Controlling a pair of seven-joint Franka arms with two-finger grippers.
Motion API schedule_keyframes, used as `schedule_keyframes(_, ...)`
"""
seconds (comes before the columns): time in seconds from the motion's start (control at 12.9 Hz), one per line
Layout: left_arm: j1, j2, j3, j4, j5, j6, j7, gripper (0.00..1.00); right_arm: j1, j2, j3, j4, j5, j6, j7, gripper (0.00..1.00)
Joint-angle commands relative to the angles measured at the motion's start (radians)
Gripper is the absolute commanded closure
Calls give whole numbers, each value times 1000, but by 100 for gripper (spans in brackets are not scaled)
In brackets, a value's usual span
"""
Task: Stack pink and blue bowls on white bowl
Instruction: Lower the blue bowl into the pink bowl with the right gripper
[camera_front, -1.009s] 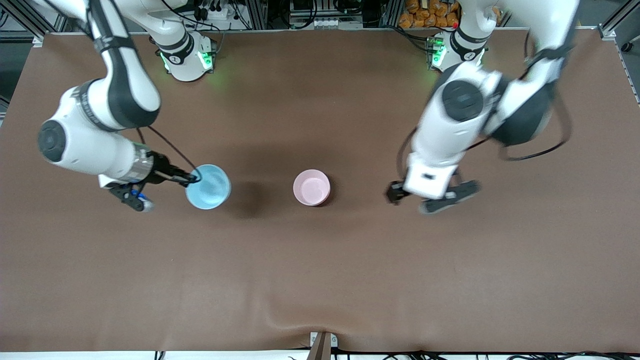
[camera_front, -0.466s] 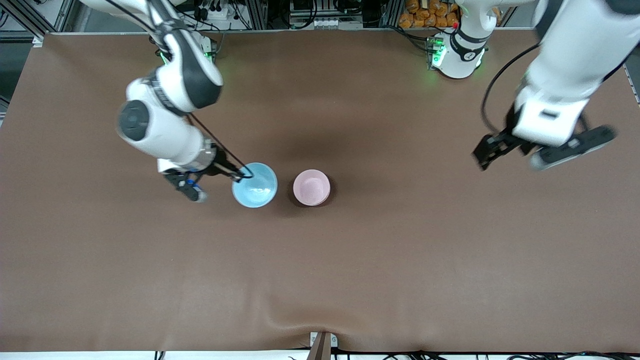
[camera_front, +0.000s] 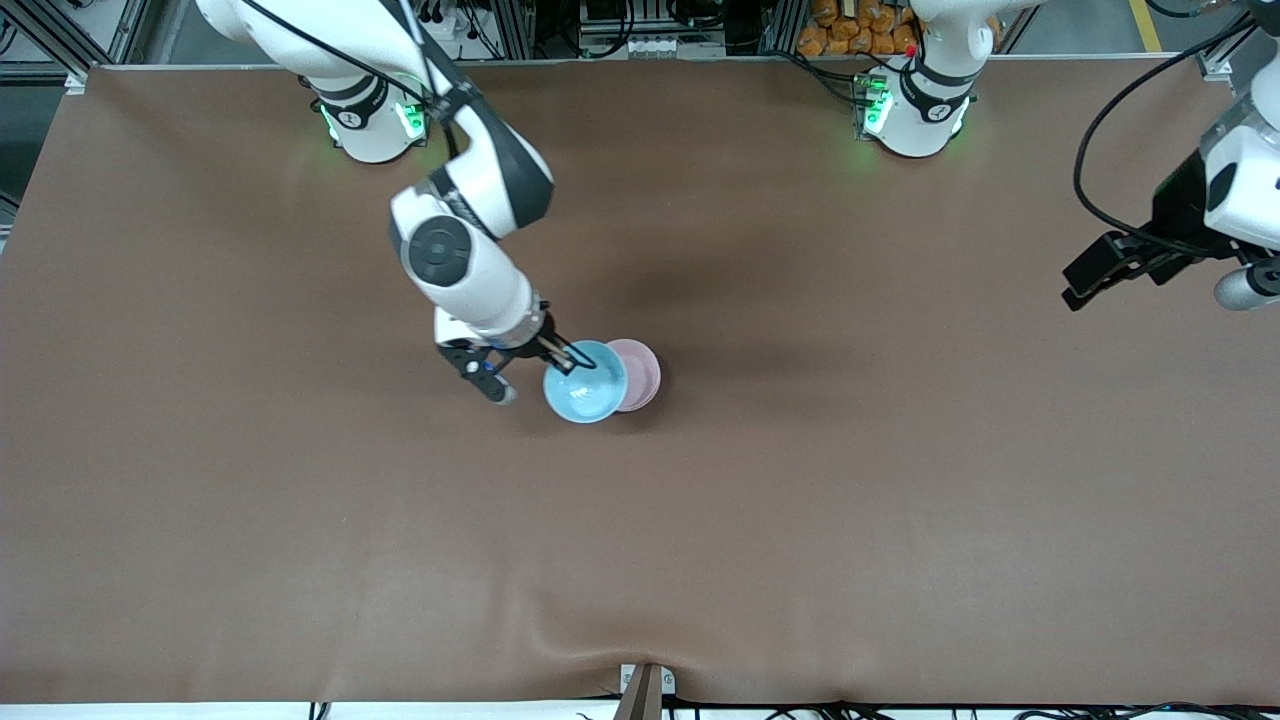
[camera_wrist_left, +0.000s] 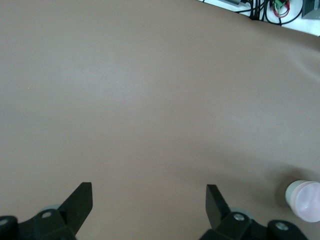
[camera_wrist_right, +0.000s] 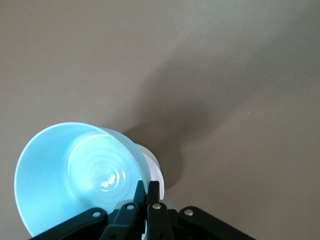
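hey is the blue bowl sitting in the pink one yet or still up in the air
Not in. The blue bowl hangs pinched by its rim in the shut right claw, only partly over the pink bowl; its shadow shows beneath it.

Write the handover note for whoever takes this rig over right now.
Right gripper: shut on the rim of the blue bowl, held in the air, partly over the pink bowl.
Left gripper: open, holding nothing, up over the left arm's end of the table; that arm is still moving away.
Done: the pink bowl sits in the white bowl, mid-table.
Left: centre the blue bowl over the stack, lower it in, release.
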Motion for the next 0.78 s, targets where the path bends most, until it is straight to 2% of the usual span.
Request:
schedule_keyframes(0.0, 56, -5, -7, 2, -14, -21, 113, 0, 38, 25, -10, 32, -30, -5, 72, 100)
schedule_keyframes(0.08, 39, -5, 20, 2, -20, -20, 146, 0, 46, 36, -9, 32, -37, -1, 93, 100)
schedule_keyframes(0.16, -44, -5, 105, 2, -21, -20, 151, 0, 54, 42, -9, 32, -53, 4, 104, 100)
schedule_keyframes(0.23, -150, -11, 228, 1, -23, -23, 160, 0, 58, 44, -9, 32, -59, 5, 107, 100)
schedule_keyframes(0.31, -194, -22, 281, -1, -23, -32, 167, 0, 66, 47, -9, 31, -67, 5, 112, 100)
schedule_keyframes(0.7, -194, -33, 280, -8, -25, -34, 171, 0, 98, 82, -10, 32, -113, 45, 182, 100)
